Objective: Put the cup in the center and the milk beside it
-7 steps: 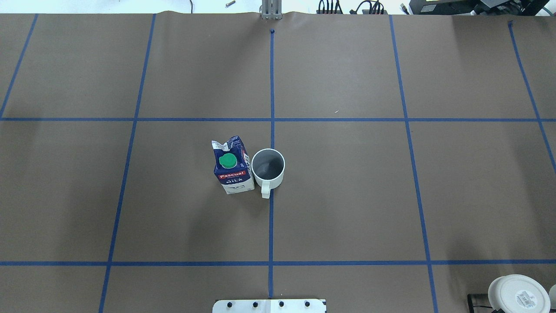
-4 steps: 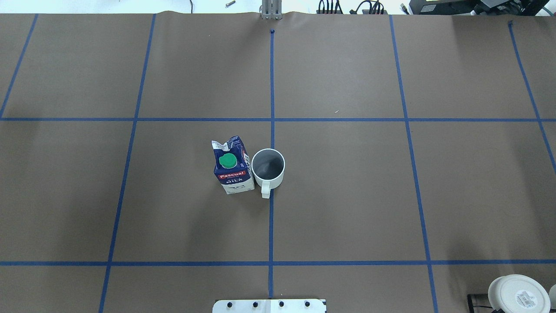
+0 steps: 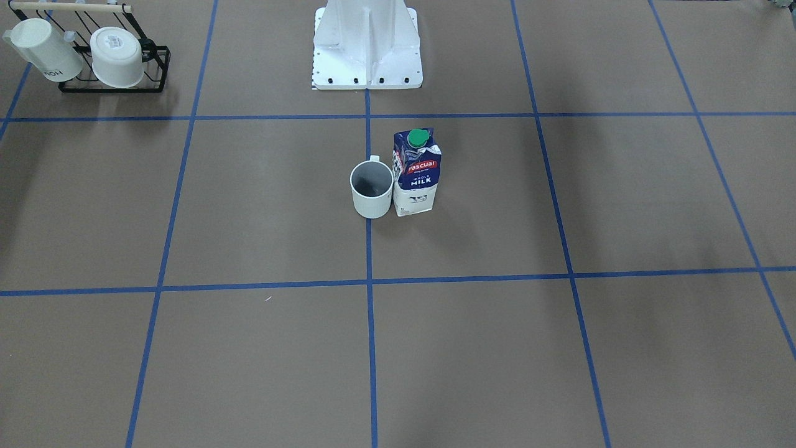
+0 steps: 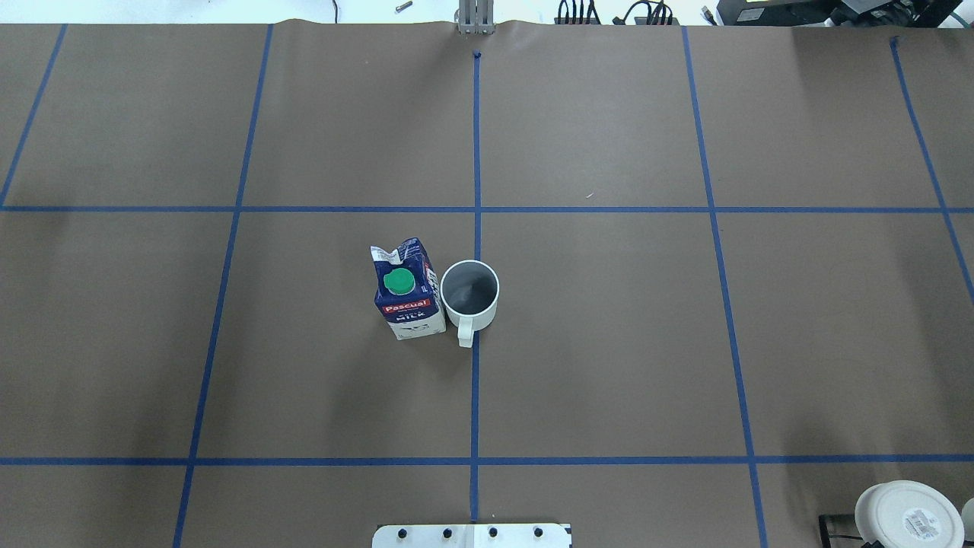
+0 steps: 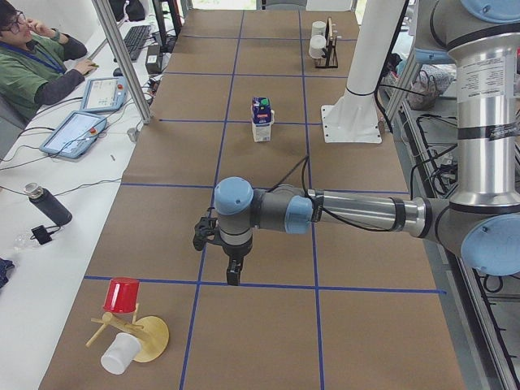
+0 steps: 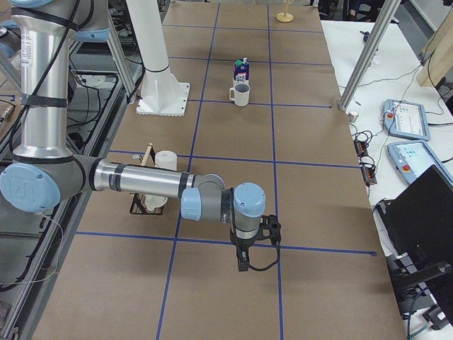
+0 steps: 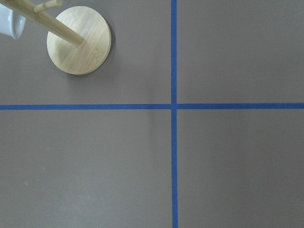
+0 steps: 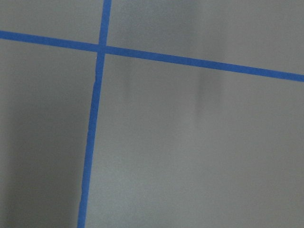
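Observation:
The cup (image 4: pixel 469 293), a small white mug with a grey inside, stands upright on the centre blue line of the brown table, handle toward the robot. It also shows in the front view (image 3: pixel 372 190). The milk (image 4: pixel 408 293), a blue and white carton with a green cap, stands upright touching or nearly touching the cup on the robot's left side (image 3: pixel 416 174). Nothing holds either. My left gripper (image 5: pixel 233 272) hangs far off toward the table's left end. My right gripper (image 6: pixel 244 263) hangs toward the right end. I cannot tell whether either is open or shut.
A black rack (image 3: pixel 112 62) with two white mugs stands near the robot's right. A wooden mug tree (image 5: pixel 134 333) with a red cup and a white cup stands at the left end; its round base (image 7: pixel 79 40) shows below the left wrist. The robot's base (image 3: pixel 367 50) is behind the cup.

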Available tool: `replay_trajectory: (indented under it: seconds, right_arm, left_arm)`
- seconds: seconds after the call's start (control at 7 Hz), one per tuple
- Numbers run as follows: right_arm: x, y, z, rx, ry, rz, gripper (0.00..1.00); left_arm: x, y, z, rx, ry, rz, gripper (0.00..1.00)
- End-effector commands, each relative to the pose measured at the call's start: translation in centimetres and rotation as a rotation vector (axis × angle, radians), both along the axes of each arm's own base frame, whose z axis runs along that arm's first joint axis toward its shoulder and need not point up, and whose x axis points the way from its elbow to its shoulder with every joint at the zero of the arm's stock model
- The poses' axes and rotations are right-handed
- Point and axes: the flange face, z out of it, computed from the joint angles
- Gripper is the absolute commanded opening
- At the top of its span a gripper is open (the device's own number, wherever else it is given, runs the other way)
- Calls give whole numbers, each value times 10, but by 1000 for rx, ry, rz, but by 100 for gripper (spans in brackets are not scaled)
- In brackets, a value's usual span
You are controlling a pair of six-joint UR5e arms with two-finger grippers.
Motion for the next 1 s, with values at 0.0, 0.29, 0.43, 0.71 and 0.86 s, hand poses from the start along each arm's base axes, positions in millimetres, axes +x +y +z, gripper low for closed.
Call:
replay_trajectory:
  seconds: [0.0,0.29,0.43,0.71,0.86]
  right_arm:
    - [0,0,-1,2,-2,1,100]
    - [0,0,-1,3,0,-1,100]
    - [0,-1,-2,5,-2,1,100]
    - [0,-1,-3,7,-2,-1,100]
    - [0,-1,-4,9,-2,-1,100]
  left_arm:
    - [6,7,-1,17,82,11,99]
    - [5,5,-1,21,78,13,99]
    - [5,6,0,17,78,12,99]
    - [1,4,3,24,8,4,99]
    - [0,4,3,26,-3,2,99]
